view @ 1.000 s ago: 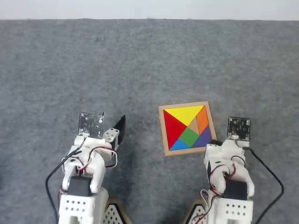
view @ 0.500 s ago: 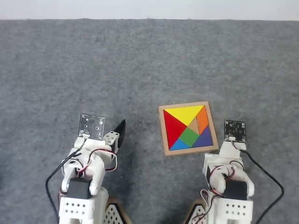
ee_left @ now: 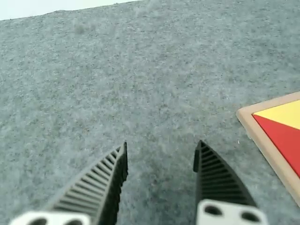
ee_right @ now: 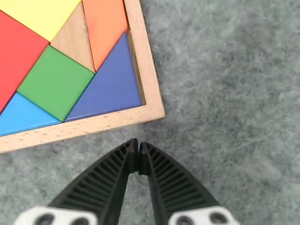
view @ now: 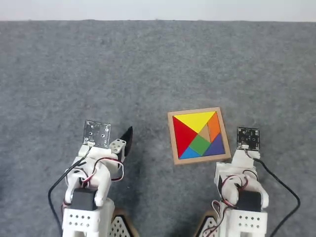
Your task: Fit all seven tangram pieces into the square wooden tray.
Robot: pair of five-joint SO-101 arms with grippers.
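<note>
The square wooden tray (view: 174,143) lies right of centre, filled edge to edge with several coloured tangram pieces. In the right wrist view I see the yellow (ee_right: 42,14), red (ee_right: 14,51), green (ee_right: 56,79), light blue (ee_right: 23,117), purple-blue (ee_right: 110,89), orange (ee_right: 108,23) and wood-coloured (ee_right: 72,40) pieces lying flat inside the rim (ee_right: 84,126). My right gripper (ee_right: 138,146) is shut and empty, just off the tray's near right corner. My left gripper (ee_left: 162,149) is open over bare carpet, left of the tray's corner (ee_left: 262,136), holding nothing.
Grey carpet (view: 98,64) covers the whole table. The left arm (view: 94,168) and the right arm (view: 244,173) stand at the near edge, either side of the tray. A pale wall strip runs along the far edge.
The right gripper drew back a little from the tray's near right corner toward its base. The left arm also pulled back slightly. The tray and pieces stayed put.
</note>
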